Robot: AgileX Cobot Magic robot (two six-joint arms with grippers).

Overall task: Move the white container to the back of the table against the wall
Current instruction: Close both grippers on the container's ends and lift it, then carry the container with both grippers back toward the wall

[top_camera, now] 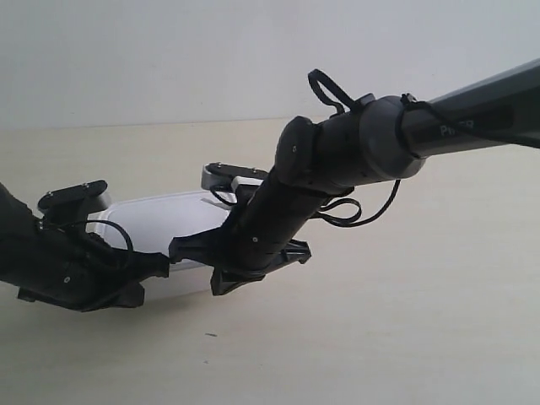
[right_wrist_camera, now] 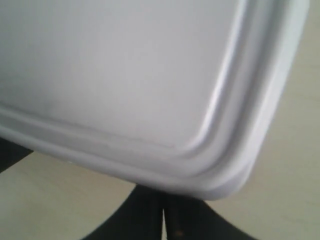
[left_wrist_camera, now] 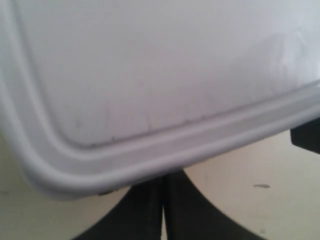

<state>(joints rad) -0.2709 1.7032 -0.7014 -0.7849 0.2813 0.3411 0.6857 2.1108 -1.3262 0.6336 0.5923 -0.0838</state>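
Note:
The white container (top_camera: pixel 160 224) lies flat on the table (top_camera: pixel 405 321), some way in front of the wall (top_camera: pixel 169 51). Both arms partly cover it. My left gripper (top_camera: pixel 164 264) is shut, and its joined fingertips (left_wrist_camera: pixel 163 182) sit under the rim of the container (left_wrist_camera: pixel 150 75) near one front corner. My right gripper (top_camera: pixel 181 249) is also shut, with its tips (right_wrist_camera: pixel 162 197) tucked under the rim of the container (right_wrist_camera: pixel 125 75) by the other front corner. Neither pair of fingers holds anything.
The right arm's dark elbow and forearm (top_camera: pixel 363 143) cross over the scene from the upper right. Bare tabletop lies between the container and the wall. A few tiny dark specks (top_camera: pixel 210 335) mark the wood in front.

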